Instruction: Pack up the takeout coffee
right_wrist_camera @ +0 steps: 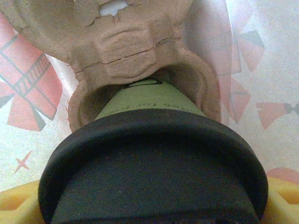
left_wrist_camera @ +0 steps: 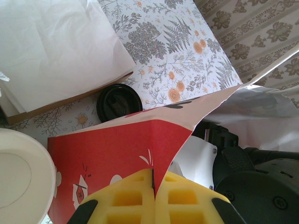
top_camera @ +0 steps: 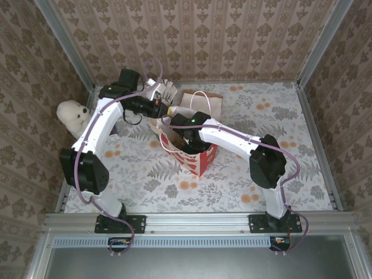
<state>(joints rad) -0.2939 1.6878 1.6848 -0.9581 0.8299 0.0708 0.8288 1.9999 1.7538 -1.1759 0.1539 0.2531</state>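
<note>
The right gripper point(right_wrist_camera: 149, 210) has its yellow fingers point(right_wrist_camera: 16, 205) spread wide around the black lid of the takeout coffee point(right_wrist_camera: 152, 154) and holds it inside the red paper bag point(top_camera: 200, 164). The cup's long axis points straight away from this hand. Its foot is at the mouth of a round pocket in the pulp carrier point(right_wrist_camera: 140, 56), so the right arm is the nearer one. Farther off, the left gripper point(left_wrist_camera: 153, 198) is closed tight on the bag's rim.

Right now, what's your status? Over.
Left gripper pinching red paper bag rim. Right gripper holding green black-lidded paper cup inside bag, at brown pulp carrier.
</note>
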